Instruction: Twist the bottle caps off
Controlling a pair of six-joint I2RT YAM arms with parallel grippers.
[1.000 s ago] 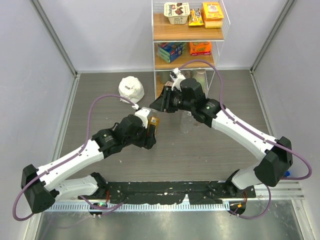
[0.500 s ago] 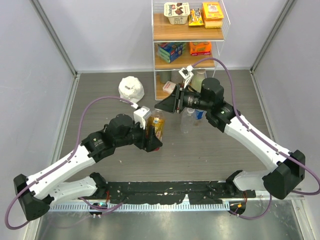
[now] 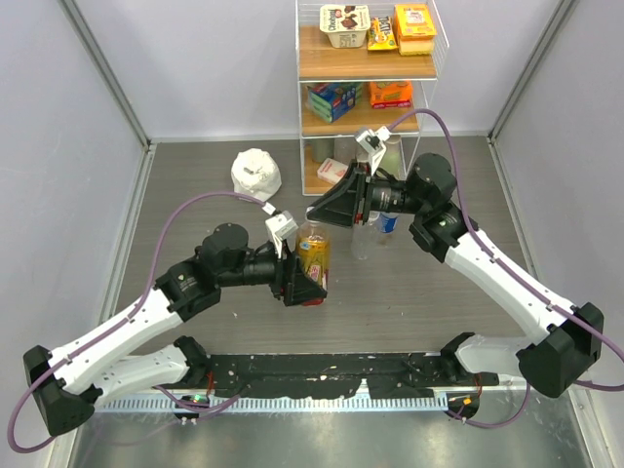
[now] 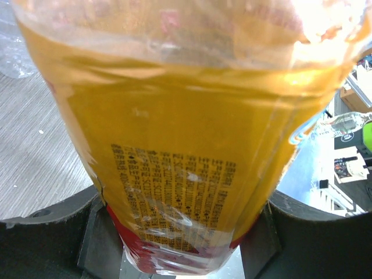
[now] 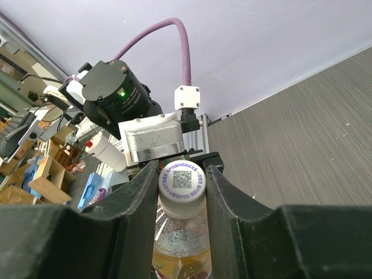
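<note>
Above the middle of the table [image 3: 409, 292], the left gripper [image 3: 300, 279] clamps the amber bottle [image 3: 314, 252] low on its body, I think so that it cannot turn. The right gripper [image 3: 330, 207] is closed around its white cap [image 5: 182, 181], placed for twisting it off.

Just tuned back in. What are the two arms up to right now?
The left gripper is holding the amber bottle by its body, out in front of the shelf. The right gripper is closed on that bottle's white cap, which sits on the neck and is not yet off. Two more bottles, the clear bottle and the blue-label bottle, stand on the table just behind, with neither gripper on them.
</note>
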